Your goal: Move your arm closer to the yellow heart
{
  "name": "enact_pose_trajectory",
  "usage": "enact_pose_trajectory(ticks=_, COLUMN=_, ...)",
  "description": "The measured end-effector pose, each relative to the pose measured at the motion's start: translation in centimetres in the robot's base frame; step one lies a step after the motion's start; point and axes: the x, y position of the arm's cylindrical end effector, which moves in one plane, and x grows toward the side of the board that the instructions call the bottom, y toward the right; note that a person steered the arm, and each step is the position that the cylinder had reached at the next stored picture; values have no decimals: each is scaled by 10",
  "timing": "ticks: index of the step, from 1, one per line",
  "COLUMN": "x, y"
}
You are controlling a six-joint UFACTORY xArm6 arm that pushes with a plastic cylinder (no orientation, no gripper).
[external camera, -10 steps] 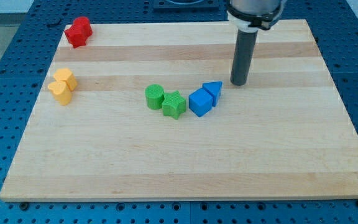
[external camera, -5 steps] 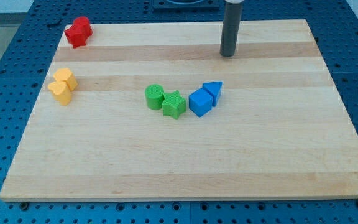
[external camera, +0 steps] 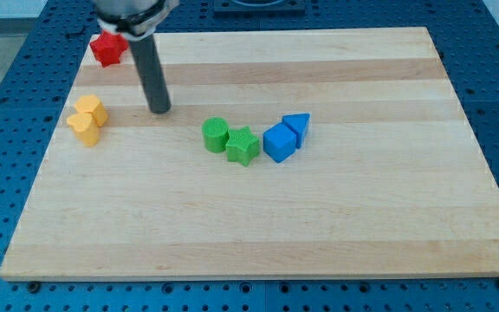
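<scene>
Two yellow blocks sit together at the view's left of the wooden board (external camera: 319,217). The lower one is the yellow heart (external camera: 84,129); the other yellow block (external camera: 90,109) touches it just above. My tip (external camera: 160,111) is moving over the board to the right of these yellow blocks, a short gap away, touching no block. The rod rises from the tip toward the view's top left.
A red block (external camera: 106,49) lies at the top left corner, partly hidden by the arm. In the middle stand a green cylinder (external camera: 216,135), a green star (external camera: 243,146), a blue cube (external camera: 279,142) and a blue triangular block (external camera: 297,126).
My tip has moved from the view's upper right, above the blue blocks, across to the left, and is still moving, now close to the yellow blocks. No block has moved.
</scene>
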Motion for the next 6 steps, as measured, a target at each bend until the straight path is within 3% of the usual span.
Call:
enact_pose_trajectory(ticks=2, x=97, y=-24)
enact_pose_trajectory(ticks=3, x=127, y=-80)
enact_pose_trajectory(ticks=4, x=118, y=-127)
enact_pose_trajectory(ticks=6, x=86, y=-130)
